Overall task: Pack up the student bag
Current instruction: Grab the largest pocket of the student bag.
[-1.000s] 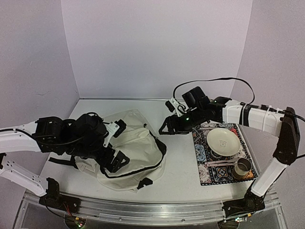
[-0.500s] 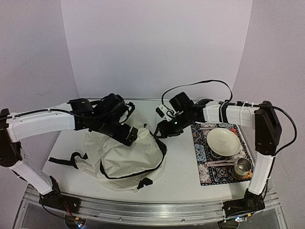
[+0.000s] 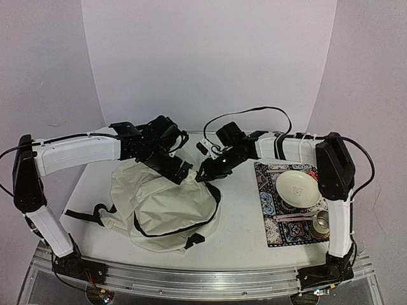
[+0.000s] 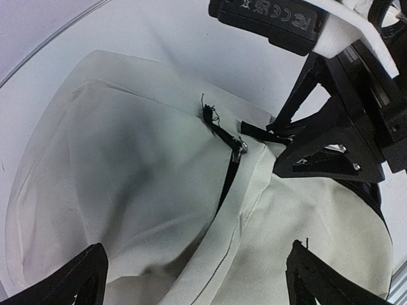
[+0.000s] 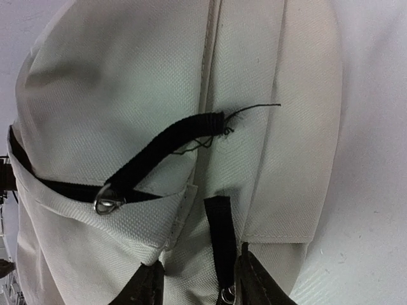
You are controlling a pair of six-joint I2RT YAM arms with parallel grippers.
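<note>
The student bag is a cream fabric backpack with black zippers, lying flat left of the table's middle. My left gripper hovers over its far top edge, wide open, and the bag's seam runs between its fingertips. One zipper pull with a metal ring lies ahead of it. My right gripper is at the bag's far right corner. Its jaws, open but narrow, straddle a short black pull tab. The right fingertip touches the tab, and a gap shows on the other side.
A patterned placemat lies at the right with a cream plate, a metal cup and cutlery on it. Black bag straps trail toward the near left. White walls stand close behind and beside the table.
My left arm swung from the bag's near left side up to its far top edge. The right gripper moved left onto the bag's corner and its jaws narrowed around the pull tab.
</note>
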